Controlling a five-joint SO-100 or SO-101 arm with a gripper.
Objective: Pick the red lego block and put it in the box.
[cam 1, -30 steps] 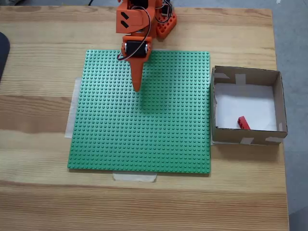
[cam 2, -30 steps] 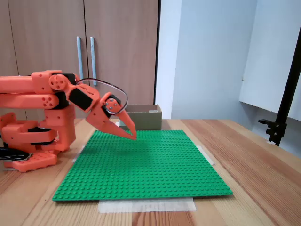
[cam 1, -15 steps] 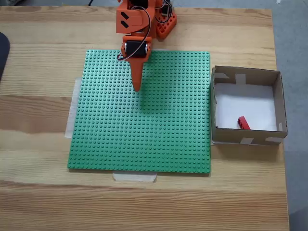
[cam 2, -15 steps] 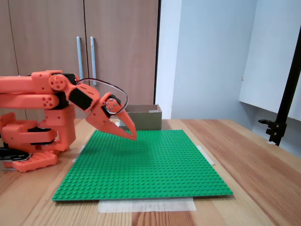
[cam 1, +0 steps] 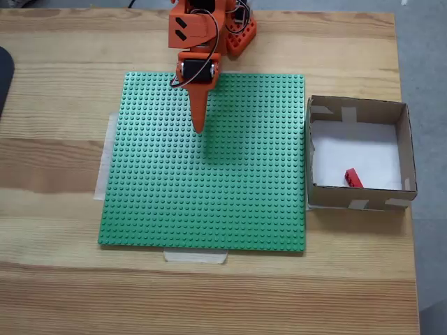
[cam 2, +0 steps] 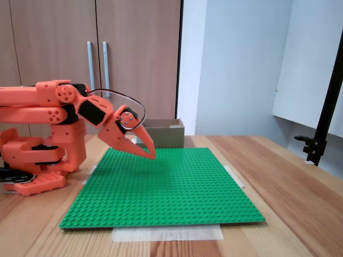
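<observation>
The red lego block (cam 1: 353, 178) lies on the white floor of the box (cam 1: 404, 143), near its front wall, in a fixed view from above. In a fixed view from the side, the box (cam 2: 166, 134) stands behind the green baseplate, and the block is hidden by its wall. My orange gripper (cam 1: 198, 128) hovers shut and empty over the back part of the baseplate, far to the left of the box. From the side the gripper (cam 2: 152, 156) points down at a slant, its tips just above the studs.
A green studded baseplate (cam 1: 209, 195) is taped to the wooden table (cam 1: 56, 160). The arm's base (cam 2: 37, 155) sits at the table's back edge. A black stand (cam 2: 321, 128) rises at the right, and a dark object (cam 1: 3, 77) lies at the table's left edge.
</observation>
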